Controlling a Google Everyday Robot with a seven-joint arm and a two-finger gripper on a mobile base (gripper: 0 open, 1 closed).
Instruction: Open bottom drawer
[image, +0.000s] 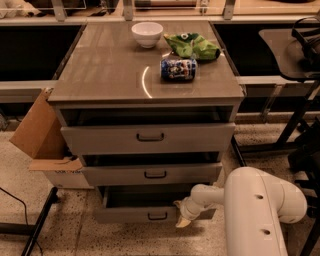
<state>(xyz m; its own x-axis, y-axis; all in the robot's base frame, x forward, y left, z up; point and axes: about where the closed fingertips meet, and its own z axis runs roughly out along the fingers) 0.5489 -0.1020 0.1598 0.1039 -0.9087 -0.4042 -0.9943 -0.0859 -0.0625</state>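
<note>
The grey cabinet (147, 87) has three drawers. The bottom drawer (135, 214) is the narrowest, with a small dark bar handle (157, 216). It stands slightly pulled out, with a dark gap above its front. My gripper (183, 214) is at the right part of that front, just right of the handle, at the end of my white arm (250, 200). The top drawer (148, 136) and the middle drawer (152, 173) also stand slightly out.
On the cabinet top sit a white bowl (147, 34), a green bag (192, 46) and a can lying on its side (178, 69). A cardboard box (42, 140) stands at the cabinet's left. A dark chair frame (295, 115) stands at the right.
</note>
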